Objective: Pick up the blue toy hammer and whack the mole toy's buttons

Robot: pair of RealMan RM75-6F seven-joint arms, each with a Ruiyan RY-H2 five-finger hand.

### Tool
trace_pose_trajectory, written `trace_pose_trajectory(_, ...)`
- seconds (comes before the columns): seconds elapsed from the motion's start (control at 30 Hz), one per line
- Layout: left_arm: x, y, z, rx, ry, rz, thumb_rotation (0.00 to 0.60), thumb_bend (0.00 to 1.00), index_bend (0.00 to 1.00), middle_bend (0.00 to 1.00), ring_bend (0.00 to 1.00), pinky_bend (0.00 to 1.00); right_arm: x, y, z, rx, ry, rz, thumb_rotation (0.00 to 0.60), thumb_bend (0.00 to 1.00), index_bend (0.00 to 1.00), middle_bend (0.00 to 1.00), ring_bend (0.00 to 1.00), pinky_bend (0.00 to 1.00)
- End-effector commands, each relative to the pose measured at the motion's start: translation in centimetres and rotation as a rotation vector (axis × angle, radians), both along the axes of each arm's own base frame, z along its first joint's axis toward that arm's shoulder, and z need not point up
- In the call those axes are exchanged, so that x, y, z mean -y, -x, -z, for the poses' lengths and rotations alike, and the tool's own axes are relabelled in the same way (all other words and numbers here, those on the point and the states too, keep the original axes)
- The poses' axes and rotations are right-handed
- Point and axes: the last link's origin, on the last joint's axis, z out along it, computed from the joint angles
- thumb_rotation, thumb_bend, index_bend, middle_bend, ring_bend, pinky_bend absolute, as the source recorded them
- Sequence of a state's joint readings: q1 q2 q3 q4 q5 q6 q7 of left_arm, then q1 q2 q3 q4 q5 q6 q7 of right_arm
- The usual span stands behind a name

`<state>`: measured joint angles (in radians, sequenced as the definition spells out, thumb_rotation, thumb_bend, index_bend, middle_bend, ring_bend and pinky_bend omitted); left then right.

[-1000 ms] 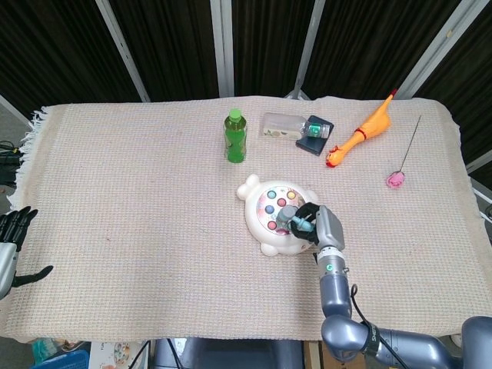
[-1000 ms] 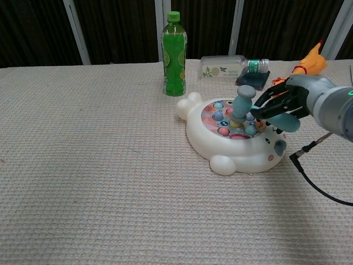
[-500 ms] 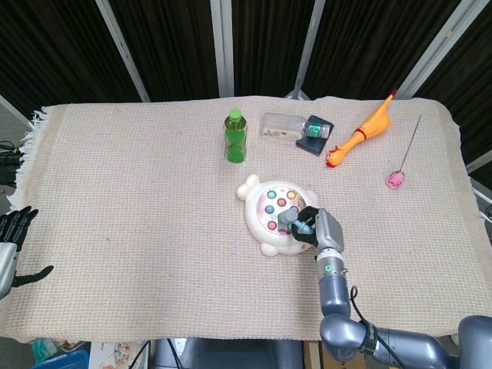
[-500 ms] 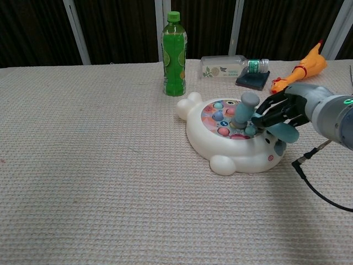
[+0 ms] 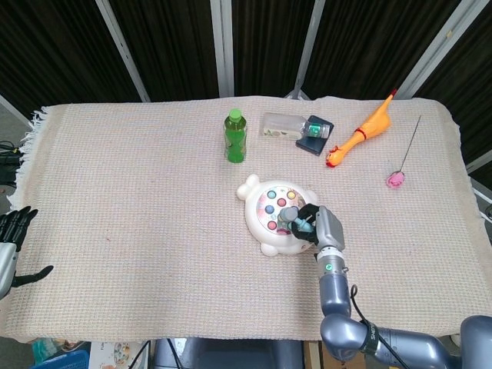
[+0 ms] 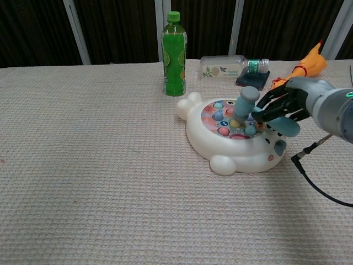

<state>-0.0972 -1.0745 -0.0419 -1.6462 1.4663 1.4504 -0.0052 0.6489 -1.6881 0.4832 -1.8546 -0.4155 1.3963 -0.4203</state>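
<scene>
The white mole toy [image 5: 264, 225] [image 6: 231, 152] with coloured buttons on top sits mid-table. My right hand [image 5: 314, 224] [image 6: 284, 107] holds the blue toy hammer [image 5: 290, 216] [image 6: 244, 102] by its handle at the toy's right side. The hammer's grey-blue head hangs just above the buttons [image 6: 223, 117], tilted, and I cannot tell whether it touches them. My left hand [image 5: 14, 231] rests off the table's left edge, fingers apart and holding nothing; it shows only in the head view.
Behind the toy stand a green bottle [image 5: 235, 136] [image 6: 174, 54], a clear bottle lying on its side [image 5: 282, 125] [image 6: 227, 66], a dark box [image 5: 316, 137], an orange rubber chicken [image 5: 359, 133] [image 6: 305, 63] and a pink-ended stick [image 5: 403, 164]. A black cable [image 6: 317, 185] hangs from my right arm.
The hammer head dropped toward the buttons half a second ago and has lifted again slightly, tilting right. My left hand has not moved.
</scene>
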Motion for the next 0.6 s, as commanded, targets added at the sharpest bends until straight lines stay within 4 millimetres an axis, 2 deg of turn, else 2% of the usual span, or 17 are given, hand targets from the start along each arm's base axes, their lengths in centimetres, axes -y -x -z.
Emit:
trace_pose_trajectory(0.03,0.0,0.0,0.0,0.0,0.0,-0.001,0.6,0.0,0.0,0.0,0.0,0.0,0.1,0.0,-0.6,-0.002,0.014,-0.003,0.6,0.53,0.88,0.55,0.47,0.54)
trace_pose_trajectory(0.2,0.0,0.0,0.0,0.0,-0.001,-0.001,0.6,0.0,0.0,0.0,0.0,0.0,0.2,0.4,-1.7,-0.015,0.035,-0.008,0.6,0.53,0.88,0.55,0.47,0.54)
trace_pose_trajectory(0.37,0.1,0.0,0.0,-0.002,-0.002,0.0,0.6,0.0,0.0,0.0,0.0,0.0,0.1,1.7,-3.1,-0.047,0.058,-0.001,0.6,0.53,0.88,0.55,0.47,0.54)
trace_pose_trajectory(0.47,0.2,-0.1,0.0,-0.002,-0.002,0.003,0.6,0.0,0.0,0.0,0.0,0.0,-0.2,3.1,-4.0,-0.071,0.065,0.017,0.6,0.53,0.88,0.55,0.47,0.54)
trace_pose_trajectory(0.5,0.2,-0.2,0.0,-0.007,-0.003,0.009,0.6,0.0,0.0,0.0,0.0,0.0,-0.7,5.0,-4.7,-0.094,0.071,0.061,0.6,0.53,0.88,0.55,0.47,0.54)
trace_pose_trajectory(0.6,0.3,-0.2,0.1,-0.015,-0.006,0.016,0.6,0.0,0.0,0.0,0.0,0.0,-1.3,6.9,-5.4,-0.11,0.065,0.084,0.6,0.53,0.88,0.55,0.47,0.54)
